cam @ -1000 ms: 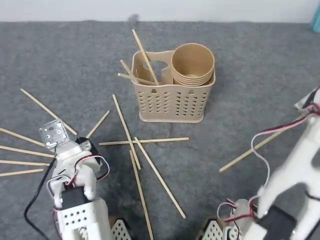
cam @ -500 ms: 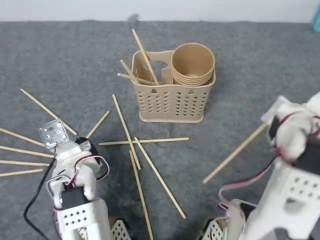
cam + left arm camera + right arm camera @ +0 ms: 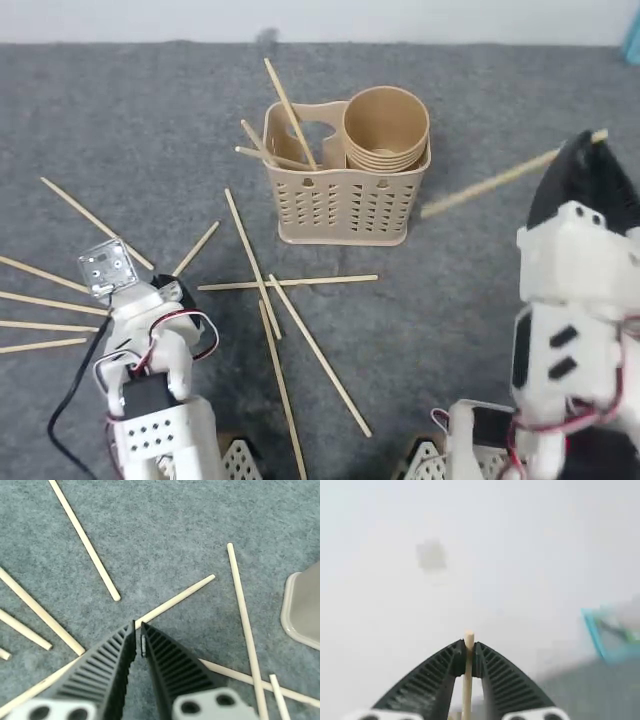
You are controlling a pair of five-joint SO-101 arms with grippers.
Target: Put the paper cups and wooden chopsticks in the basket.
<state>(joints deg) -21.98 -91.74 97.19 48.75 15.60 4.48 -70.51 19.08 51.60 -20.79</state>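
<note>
- Loose chopsticks point(image 3: 52, 272) lie fanned on the table point(image 3: 120, 110) at the far left, with more point(image 3: 252, 262) crossing each other in front of the basket.
- The left end effector point(image 3: 138, 625) sits low at the near left. Its jaws are all but closed and hold nothing. One stick point(image 3: 175, 600) passes under its tips.
- The basket point(image 3: 340, 215) stands mid-table, with the paper cups point(image 3: 386, 122) stacked in its right compartment and a few sticks leaning in the left one.
- The held chopstick point(image 3: 500, 180) has its long axis slanting left and nearward from the grip. Its free tip appears just beside the basket's right wall, but its height against the rim cannot be told.
- The right end effector point(image 3: 468, 652) is raised at the right, clamped on that stick close to its far end.
- The basket lies to the left of the right end effector, the nearer of the two. The drop likely turns on getting the free tip over the rim.
</note>
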